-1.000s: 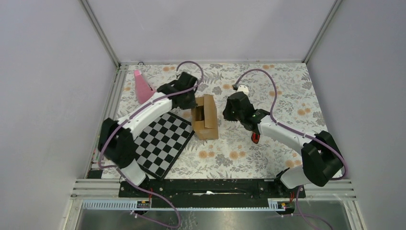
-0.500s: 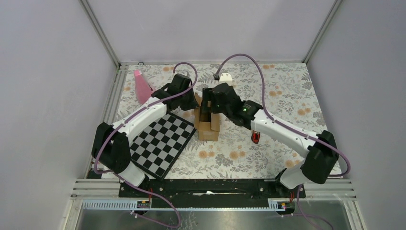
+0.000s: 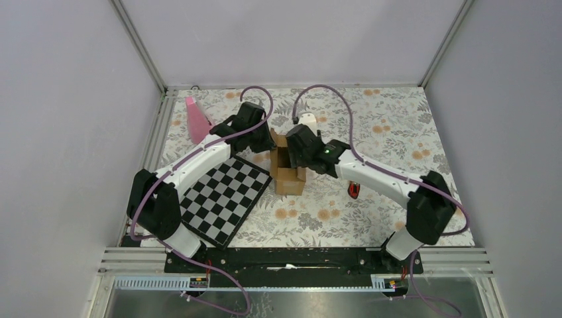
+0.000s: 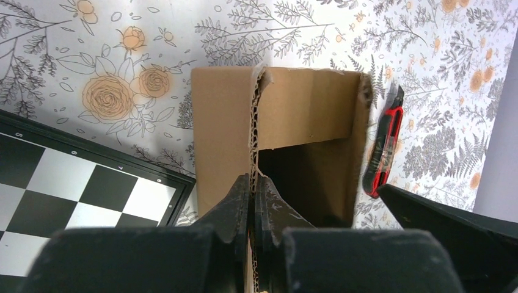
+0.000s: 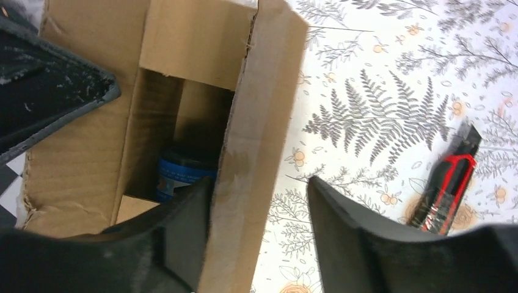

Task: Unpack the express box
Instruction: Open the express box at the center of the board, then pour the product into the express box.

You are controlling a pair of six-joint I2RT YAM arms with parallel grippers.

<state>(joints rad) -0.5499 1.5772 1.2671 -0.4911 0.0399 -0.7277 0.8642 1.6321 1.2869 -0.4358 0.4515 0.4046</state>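
Note:
The express box [image 3: 289, 173] is a small brown carton standing open-topped on the flowered cloth between both arms. My left gripper [image 4: 253, 183] is shut on the corrugated edge of the box's [image 4: 305, 110] left wall. My right gripper [image 5: 258, 182] is open and straddles the box's [image 5: 195, 43] right wall: one finger is inside against the cardboard, the other is outside with a gap over the cloth. A blue-labelled round item [image 5: 180, 174] lies at the bottom of the box, partly hidden by that finger. From above, the left gripper [image 3: 267, 141] and right gripper [image 3: 296, 151] meet over the box.
A chessboard [image 3: 222, 195] lies just left of the box, close to its side. A red and black utility knife [image 3: 354, 191] lies on the cloth right of the box. A pink cone [image 3: 197, 120] stands at the back left. Grey walls enclose the table.
My right arm swung left from beside the box to over it, its gripper opened, and one finger went inside. The left gripper kept its grip on the box wall.

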